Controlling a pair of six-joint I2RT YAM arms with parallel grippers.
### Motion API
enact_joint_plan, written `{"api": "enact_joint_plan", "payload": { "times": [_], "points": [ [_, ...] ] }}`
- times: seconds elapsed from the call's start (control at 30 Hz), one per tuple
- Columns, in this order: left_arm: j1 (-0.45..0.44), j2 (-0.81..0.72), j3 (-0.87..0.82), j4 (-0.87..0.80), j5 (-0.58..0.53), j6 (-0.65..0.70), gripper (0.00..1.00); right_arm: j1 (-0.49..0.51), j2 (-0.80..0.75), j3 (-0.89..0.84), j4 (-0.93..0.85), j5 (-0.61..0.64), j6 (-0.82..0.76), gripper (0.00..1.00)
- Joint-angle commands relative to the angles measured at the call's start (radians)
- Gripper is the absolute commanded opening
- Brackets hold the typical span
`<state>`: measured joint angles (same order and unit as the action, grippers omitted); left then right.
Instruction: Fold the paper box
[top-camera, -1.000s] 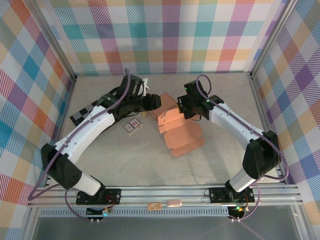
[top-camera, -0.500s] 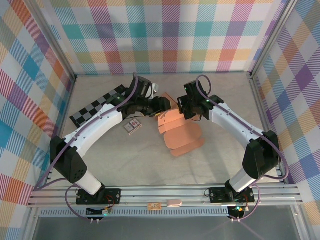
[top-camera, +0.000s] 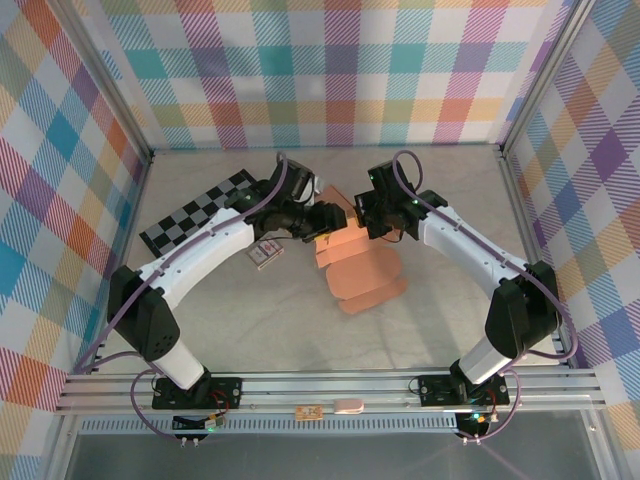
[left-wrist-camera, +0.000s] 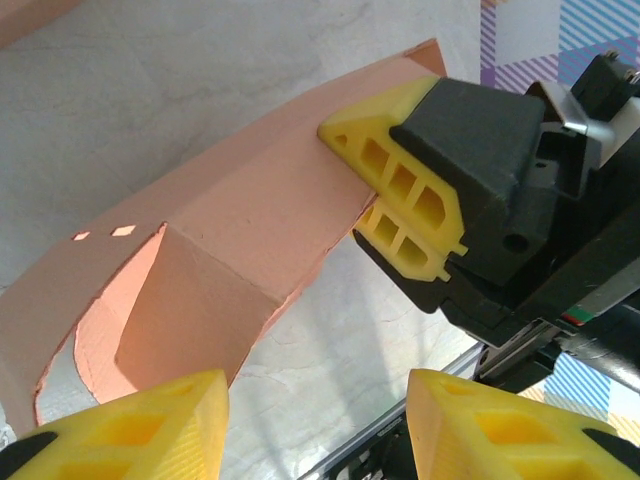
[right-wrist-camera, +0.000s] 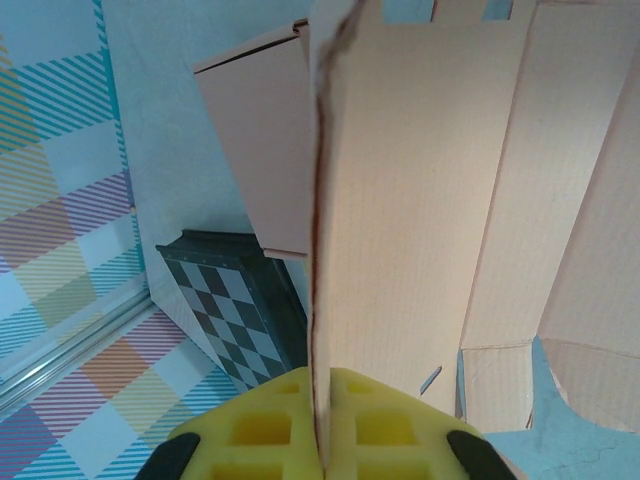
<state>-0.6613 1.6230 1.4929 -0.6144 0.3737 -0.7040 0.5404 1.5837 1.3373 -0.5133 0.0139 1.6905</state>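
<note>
Paper box (top-camera: 362, 268) lies a little right of the centre in the top view, a flat salmon cardboard sheet with rounded flaps toward the lower part of the frame; it rests on the pale table (top-camera: 460, 175), and its upper edge is lifted. In the right wrist view you see the right gripper (right-wrist-camera: 322, 405) closed on one raised panel of the box, the thin edge pinched between the yellow fingers. In the left wrist view your left gripper (left-wrist-camera: 315, 420) stands open at the bottom of the frame; nothing is between its jaws, and the folded corner of the box is near its left finger. Left of the box in the top view lies a small card (top-camera: 265, 253); further to the upper left lies a checkered board (top-camera: 188, 219).
</note>
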Motion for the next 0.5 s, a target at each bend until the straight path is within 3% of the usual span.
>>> {"api": "enact_joint_plan", "payload": {
  "times": [0.0, 0.47],
  "points": [
    [-0.016, 0.019, 0.017, -0.023, 0.004, -0.016, 0.50, -0.010, 0.001, 0.001, 0.013, -0.014, 0.015, 0.00],
    [-0.024, 0.067, 0.043, 0.135, -0.017, -0.024, 0.46, -0.010, -0.010, -0.005, 0.003, -0.026, 0.020, 0.00]
  ]
}}
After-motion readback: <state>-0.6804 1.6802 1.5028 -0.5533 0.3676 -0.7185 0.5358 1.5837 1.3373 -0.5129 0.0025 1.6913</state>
